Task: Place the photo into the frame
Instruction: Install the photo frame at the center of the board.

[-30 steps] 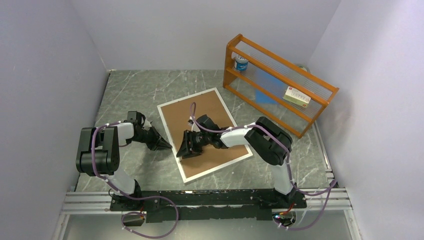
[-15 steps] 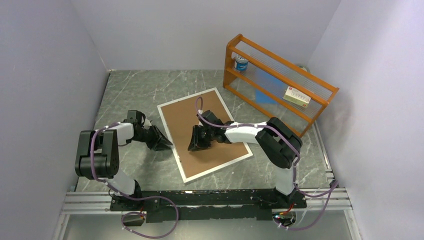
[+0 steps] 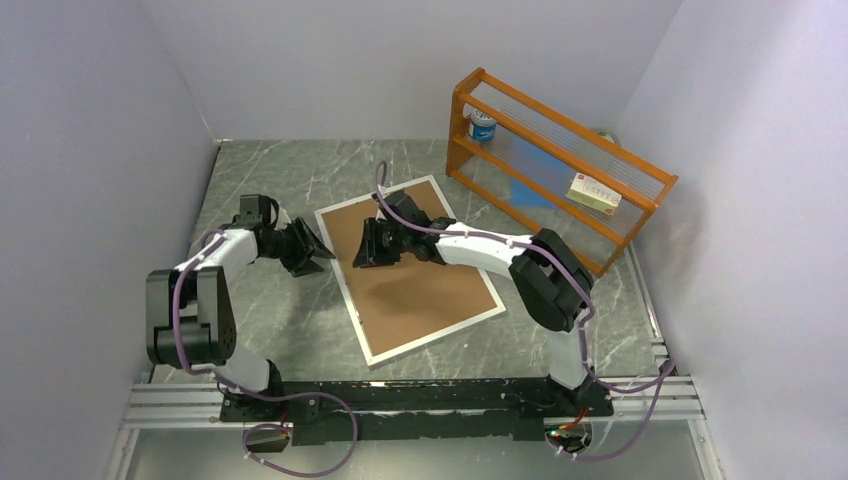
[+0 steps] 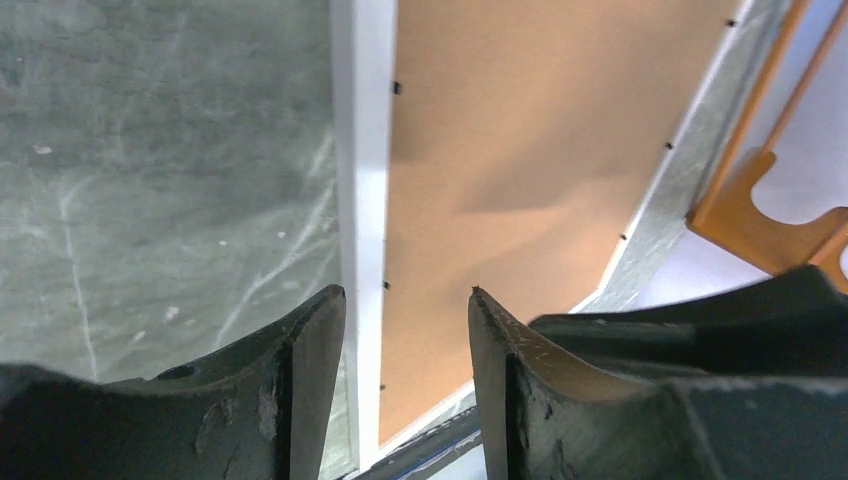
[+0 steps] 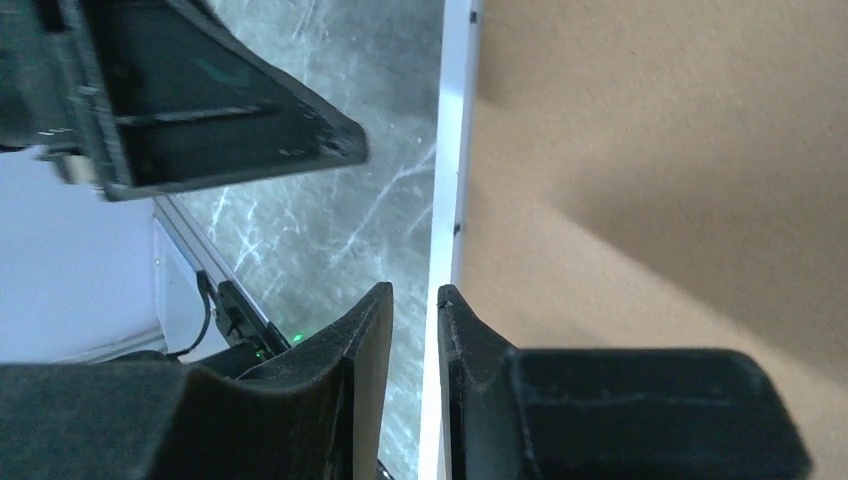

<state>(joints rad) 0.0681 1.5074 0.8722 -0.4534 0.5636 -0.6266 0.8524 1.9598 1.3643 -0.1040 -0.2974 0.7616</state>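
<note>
Grey-green marbled tabletop (image 3: 260, 180), pale walls on three sides. Flat at its middle and askew to the table edges: the frame (image 3: 355, 310), a narrow white border around a brown backing board (image 3: 420, 290) that fills the opening. No telling where the photo lies; only board showing inside the border.

At the frame's left long side, toward the far corner: the left gripper (image 3: 318, 256). Fingers (image 4: 315, 350) spread well apart, nothing between them, border and board edge seen through the gap. Touching or hovering: cannot tell.

Facing it from over the board: the right gripper (image 3: 360, 260), low above that same edge. Fingers (image 5: 365, 330) drawn close, a thin slit left between, pinching nothing. Both grippers near each other, not touching.

Small black tabs (image 4: 395, 88) spaced along the board's rim.

Back right, just past the frame's far corner: an orange wooden rack (image 3: 459, 125), set slantwise, holding a blue-and-white tin (image 3: 483, 126) at its left end and a small flat box (image 3: 593, 192) toward the right.

Right forearm laid across the board's far part, covering a strip of it. Something pale behind the rack's right end, mostly hidden. Close surfaces in both wrist views blurred.
</note>
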